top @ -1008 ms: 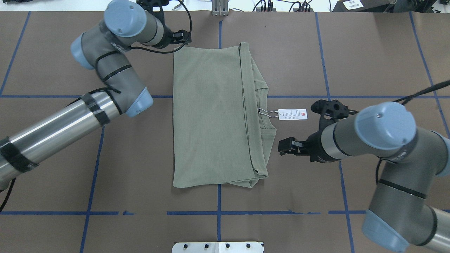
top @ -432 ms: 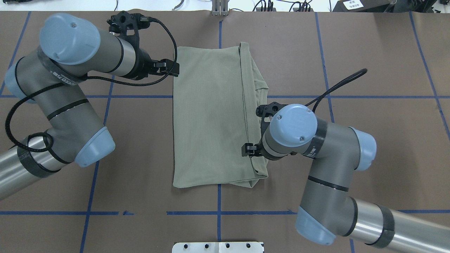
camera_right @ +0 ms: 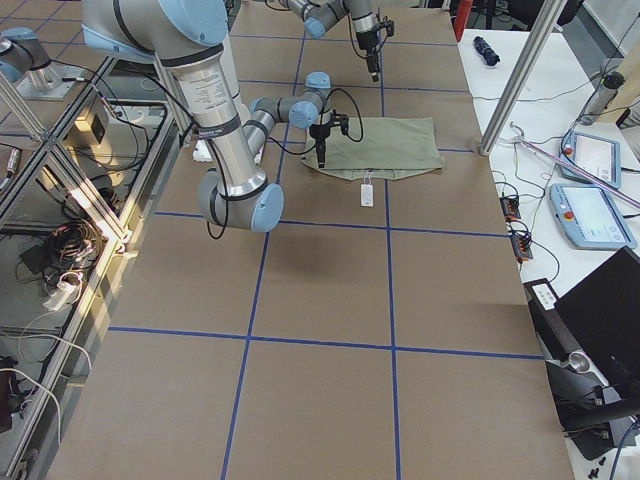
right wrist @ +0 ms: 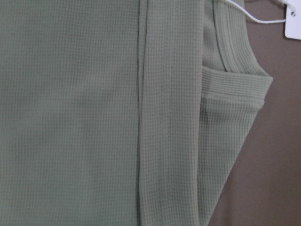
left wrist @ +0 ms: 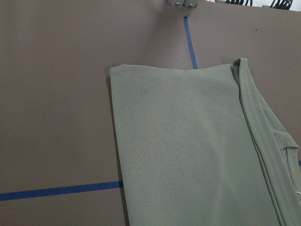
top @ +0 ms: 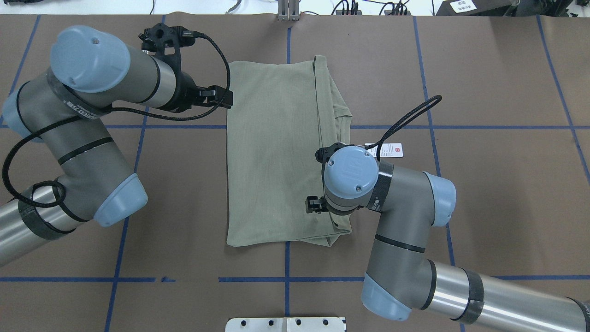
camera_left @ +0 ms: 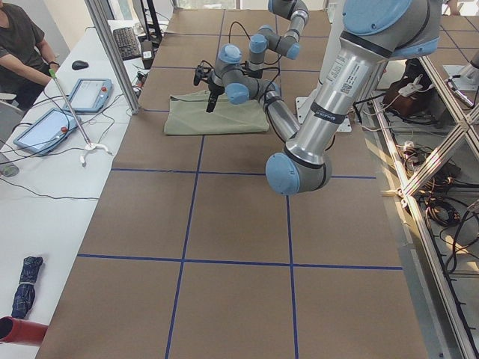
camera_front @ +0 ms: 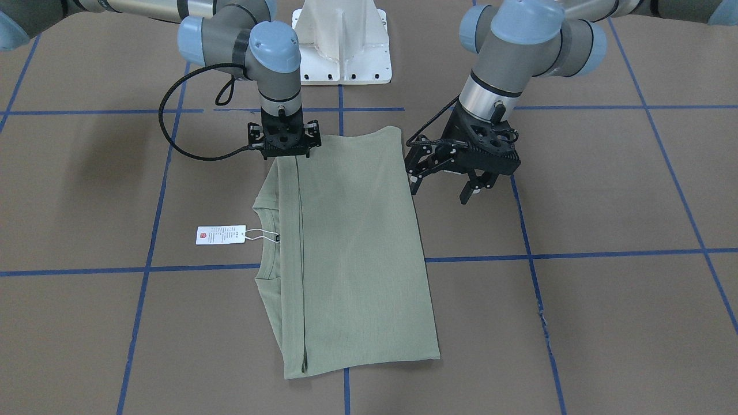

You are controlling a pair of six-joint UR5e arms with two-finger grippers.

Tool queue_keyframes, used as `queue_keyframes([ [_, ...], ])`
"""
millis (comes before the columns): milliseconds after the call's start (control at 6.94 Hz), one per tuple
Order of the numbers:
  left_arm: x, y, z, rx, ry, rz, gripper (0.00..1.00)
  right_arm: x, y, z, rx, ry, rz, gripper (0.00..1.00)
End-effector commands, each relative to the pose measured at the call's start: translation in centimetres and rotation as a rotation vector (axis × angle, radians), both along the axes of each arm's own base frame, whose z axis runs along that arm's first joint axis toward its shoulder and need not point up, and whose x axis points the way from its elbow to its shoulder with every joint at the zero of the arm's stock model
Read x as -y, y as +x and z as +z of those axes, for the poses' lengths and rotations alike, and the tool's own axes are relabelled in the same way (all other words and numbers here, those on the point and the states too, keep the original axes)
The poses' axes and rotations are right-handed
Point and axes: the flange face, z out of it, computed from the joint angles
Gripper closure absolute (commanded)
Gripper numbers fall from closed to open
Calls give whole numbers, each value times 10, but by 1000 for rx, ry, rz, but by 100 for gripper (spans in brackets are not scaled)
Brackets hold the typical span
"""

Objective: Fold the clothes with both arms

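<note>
The clothes are one pale sage-green shirt (camera_front: 357, 248) (top: 272, 152) lying folded into a long rectangle on the brown table. Its ribbed collar and white hang tag (camera_front: 220, 234) (top: 389, 150) stick out on the robot's right side. My left gripper (camera_front: 441, 190) (top: 226, 97) hangs open just off the shirt's left edge, near the far corner, with nothing in it. My right gripper (camera_front: 286, 154) (top: 313, 205) points straight down over the folded seam at the shirt's robot-side end, and its fingers look spread. The right wrist view shows that seam (right wrist: 141, 117) close up.
Blue tape lines (top: 286, 279) divide the brown table cover. The white pedestal base (camera_front: 343, 46) stands at the robot's edge. Off the table's far side, a person (camera_left: 19, 45) sits at a white bench holding tablets (camera_left: 90, 93) and cables.
My right arm swung in from the right, past the hang tag, until its gripper stood over the shirt's seam. My left gripper moved from the far left corner a little toward the robot along the shirt's edge.
</note>
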Motion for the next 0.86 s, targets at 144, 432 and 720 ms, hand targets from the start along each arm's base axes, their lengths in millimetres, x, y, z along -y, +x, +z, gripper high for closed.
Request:
queue_keyframes([
  [144,-4,6,1,-2,-5,8,0,-6,0,14,-83,-10,-46,0],
  [432,-4,6,0,-4,-6,6,0,-10,-1,22,-94,-10,-51,0],
  [720,-5,7,-3,-10,-7,7,0,-2,26,28,-87,17,-64,0],
])
